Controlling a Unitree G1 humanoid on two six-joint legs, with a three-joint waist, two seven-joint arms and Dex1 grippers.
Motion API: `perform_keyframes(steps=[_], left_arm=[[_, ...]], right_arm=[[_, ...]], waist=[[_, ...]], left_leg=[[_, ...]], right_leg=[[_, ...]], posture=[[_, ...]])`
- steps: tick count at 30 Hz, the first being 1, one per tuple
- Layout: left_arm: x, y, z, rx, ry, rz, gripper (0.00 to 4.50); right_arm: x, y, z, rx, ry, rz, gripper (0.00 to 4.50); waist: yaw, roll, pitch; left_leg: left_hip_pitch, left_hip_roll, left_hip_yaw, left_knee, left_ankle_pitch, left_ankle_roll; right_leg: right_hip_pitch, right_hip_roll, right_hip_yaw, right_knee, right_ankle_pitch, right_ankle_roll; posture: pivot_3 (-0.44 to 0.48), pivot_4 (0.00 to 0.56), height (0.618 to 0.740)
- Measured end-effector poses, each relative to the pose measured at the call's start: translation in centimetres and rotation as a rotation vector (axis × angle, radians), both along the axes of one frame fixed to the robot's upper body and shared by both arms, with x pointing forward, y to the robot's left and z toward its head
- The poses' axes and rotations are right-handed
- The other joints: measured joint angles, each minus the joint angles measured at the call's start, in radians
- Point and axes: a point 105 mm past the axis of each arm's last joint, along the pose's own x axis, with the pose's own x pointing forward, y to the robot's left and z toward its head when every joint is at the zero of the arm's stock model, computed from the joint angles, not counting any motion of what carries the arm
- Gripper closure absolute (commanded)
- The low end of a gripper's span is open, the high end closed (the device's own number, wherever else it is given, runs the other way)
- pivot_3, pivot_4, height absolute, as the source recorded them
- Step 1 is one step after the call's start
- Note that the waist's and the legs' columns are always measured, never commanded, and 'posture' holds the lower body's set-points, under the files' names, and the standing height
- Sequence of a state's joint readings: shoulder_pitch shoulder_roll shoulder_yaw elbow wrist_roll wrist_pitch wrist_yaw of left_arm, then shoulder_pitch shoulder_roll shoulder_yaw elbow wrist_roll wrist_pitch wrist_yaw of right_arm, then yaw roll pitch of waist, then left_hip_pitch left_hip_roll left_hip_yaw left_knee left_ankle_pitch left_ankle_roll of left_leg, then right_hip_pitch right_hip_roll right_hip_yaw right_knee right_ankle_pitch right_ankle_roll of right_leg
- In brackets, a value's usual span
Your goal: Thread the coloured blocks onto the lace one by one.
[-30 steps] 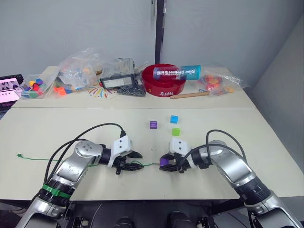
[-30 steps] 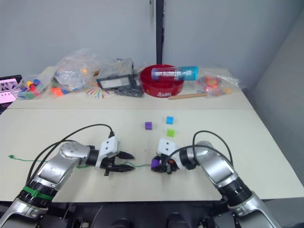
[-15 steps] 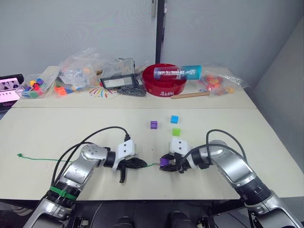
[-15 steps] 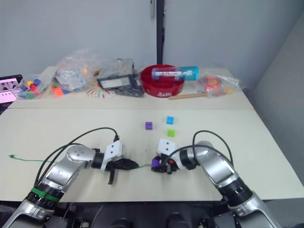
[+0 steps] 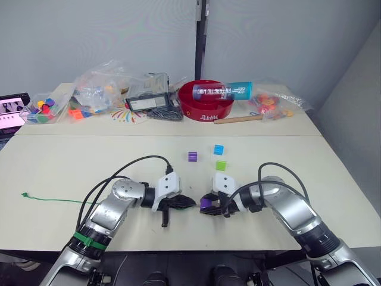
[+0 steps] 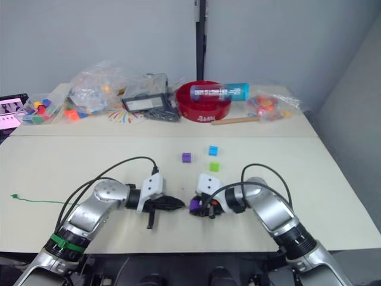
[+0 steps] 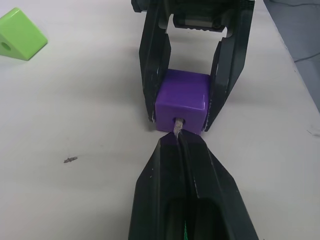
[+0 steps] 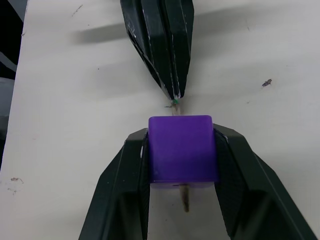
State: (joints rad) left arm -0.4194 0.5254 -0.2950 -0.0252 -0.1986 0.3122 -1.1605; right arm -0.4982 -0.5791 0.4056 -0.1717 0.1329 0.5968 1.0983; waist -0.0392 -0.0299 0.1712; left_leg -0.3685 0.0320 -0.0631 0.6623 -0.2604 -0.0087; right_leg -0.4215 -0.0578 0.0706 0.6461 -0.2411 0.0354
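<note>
In the lower middle of the frame, the right gripper (image 5: pixel 209 204) has its 2 fingers closed on a purple block (image 8: pixel 181 148), held just above the pale worktop (image 5: pixel 89 161). The left gripper (image 5: pixel 181 202) points at it from the left side, its fingers pressed together on the pale tip (image 7: pixel 176 125) of the lace (image 5: pixel 50 199). The tip is inside the hole of this block, and in the right wrist view its end (image 8: pixel 185 197) shows at the other side of the block. The green lace runs from the left gripper to the left edge of the frame, where its small knot (image 5: pixel 24 194) lies on the worktop.

3 more blocks lie in the middle of the frame, apart from each other: a second purple one (image 5: pixel 192 156), a blue one (image 5: pixel 218 149) and a light green one (image 5: pixel 221 165).

At the upper middle, a red bowl (image 5: pixel 205 98) holds a teal tube (image 5: pixel 229 90) with white letters; I cannot read them surely. Clear bags of toy pieces (image 5: pixel 98 89) lie at the upper left.
</note>
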Motion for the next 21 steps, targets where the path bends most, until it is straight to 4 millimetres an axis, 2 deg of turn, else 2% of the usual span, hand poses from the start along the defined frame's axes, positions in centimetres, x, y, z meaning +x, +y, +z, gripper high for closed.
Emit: perform_keyframes(steps=[3,5,9,11,13,18,21], left_arm=[[0.0,-0.1,0.0,-0.001,0.002,-0.002,4.45],[0.0,0.6,0.2,0.005,0.017,0.008,3.9],[0.3,2.7,2.2,-0.001,-0.02,0.045,2.66],[0.0,3.0,2.2,0.01,-0.015,0.048,1.99],[-0.4,3.6,1.2,0.042,0.003,0.053,1.37],[-0.6,4.6,-0.9,0.111,0.009,0.07,1.37],[-0.1,4.3,-1.2,0.126,-0.039,0.07,1.37]], right_arm=[[0.0,0.0,0.0,0.0,0.0,0.0,3.3],[0.0,0.1,0.0,0.0,-0.003,0.001,3.3],[0.0,0.0,0.0,-0.003,-0.003,0.0,3.3],[0.0,0.0,0.0,-0.003,-0.004,0.0,3.3],[-0.1,0.1,0.0,-0.002,-0.006,0.0,3.3],[0.0,0.0,0.0,-0.006,-0.005,-0.004,3.3],[0.0,-0.1,0.0,-0.006,-0.004,-0.006,3.3]], waist=[[0.0,0.0,0.0],[-0.001,0.0,0.0],[-0.001,0.0,0.0],[-0.001,0.0,0.0],[-0.002,0.0,0.0],[0.002,0.0,0.0],[0.003,0.0,0.0]], left_leg=[[0.0,0.0,0.0,0.0,0.0,0.0],[0.0,0.0,0.0,0.0,0.0,0.0],[0.0,0.0,0.0,0.0,0.0,0.0],[0.0,0.0,0.0,0.0,0.0,0.0],[0.0,0.0,0.0,0.0,0.0,0.0],[0.0,0.0,0.0,0.0,0.0,0.0],[0.001,0.0,0.0,0.0,0.0,0.0]], right_leg=[[0.0,0.0,0.0,0.0,0.0,0.0],[0.0,0.0,0.0,0.0,0.0,0.0],[0.0,0.0,0.0,0.0,0.0,0.0],[0.0,0.0,0.0,0.0,0.0,0.0],[0.0,0.0,0.0,0.0,0.0,0.0],[0.0,0.0,0.0,0.0,0.0,0.0],[0.001,0.0,0.0,0.0,0.0,0.0]], posture=[[0.0,0.15,0.731],[0.0,0.15,0.731],[0.0,0.15,0.731],[0.0,0.15,0.731],[0.0,0.15,0.731],[0.0,0.15,0.731],[0.0,0.15,0.731]])
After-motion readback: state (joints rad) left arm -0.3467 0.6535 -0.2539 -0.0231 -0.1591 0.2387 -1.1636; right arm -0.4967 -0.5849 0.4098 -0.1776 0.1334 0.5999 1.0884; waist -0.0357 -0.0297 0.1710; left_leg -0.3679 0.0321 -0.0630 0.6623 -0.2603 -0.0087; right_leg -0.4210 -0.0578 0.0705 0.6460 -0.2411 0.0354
